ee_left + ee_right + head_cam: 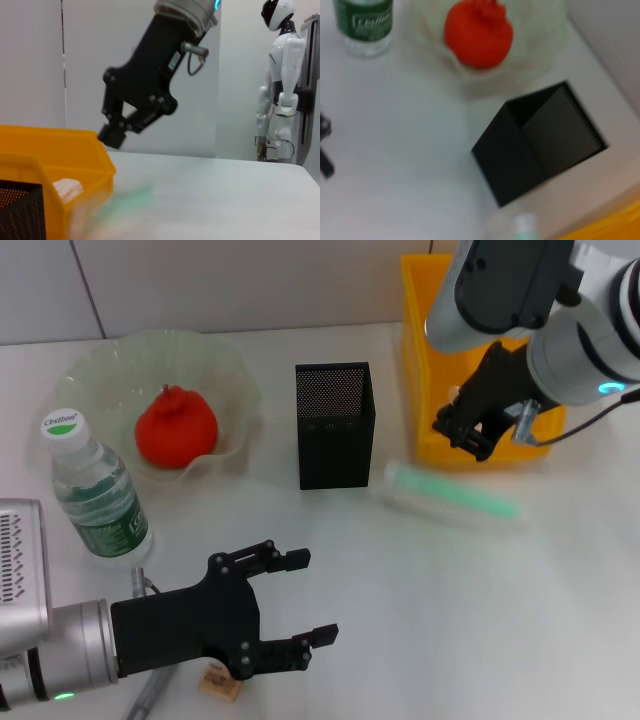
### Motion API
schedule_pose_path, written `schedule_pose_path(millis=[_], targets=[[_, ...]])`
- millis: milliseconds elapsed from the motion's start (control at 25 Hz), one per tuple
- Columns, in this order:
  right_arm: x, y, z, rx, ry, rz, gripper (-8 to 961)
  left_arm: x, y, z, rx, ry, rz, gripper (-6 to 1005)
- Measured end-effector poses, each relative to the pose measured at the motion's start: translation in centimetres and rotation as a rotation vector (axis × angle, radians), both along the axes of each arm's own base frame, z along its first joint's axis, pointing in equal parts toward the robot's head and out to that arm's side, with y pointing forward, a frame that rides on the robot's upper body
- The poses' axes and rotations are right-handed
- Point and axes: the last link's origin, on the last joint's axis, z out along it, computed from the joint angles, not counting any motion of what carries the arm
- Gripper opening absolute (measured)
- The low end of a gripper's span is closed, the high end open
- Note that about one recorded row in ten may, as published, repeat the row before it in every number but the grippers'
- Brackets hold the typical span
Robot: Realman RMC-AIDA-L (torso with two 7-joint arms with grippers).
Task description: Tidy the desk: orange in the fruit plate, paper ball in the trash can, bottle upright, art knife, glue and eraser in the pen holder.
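Open-fingered left gripper (300, 610) hovers just above the eraser (221, 681); right gripper (462, 432), seemingly holding something, overhangs the trash can (415, 360).

By my left gripper (300, 612), the bottle (97, 492) stood with a white cap that had a green word on it. It looked like "Cestbon," but I was not sure. The green label had white letters too small for me to read. I saw no other words.
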Motion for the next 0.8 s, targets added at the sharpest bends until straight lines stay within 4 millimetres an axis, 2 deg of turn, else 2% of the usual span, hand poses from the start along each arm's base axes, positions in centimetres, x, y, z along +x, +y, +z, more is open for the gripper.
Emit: schedule_pose_path(millis=[360,800], targets=[[-1.2,0.1,0.5,0.041,0.05,0.061,11,0.1,0.1,-0.1,0.006,0.003,-0.001,814],[-0.5,0.2,0.4,0.032,0.052,0.026,33,0.1,0.1,-0.1,0.005,0.004,-0.002,814]])
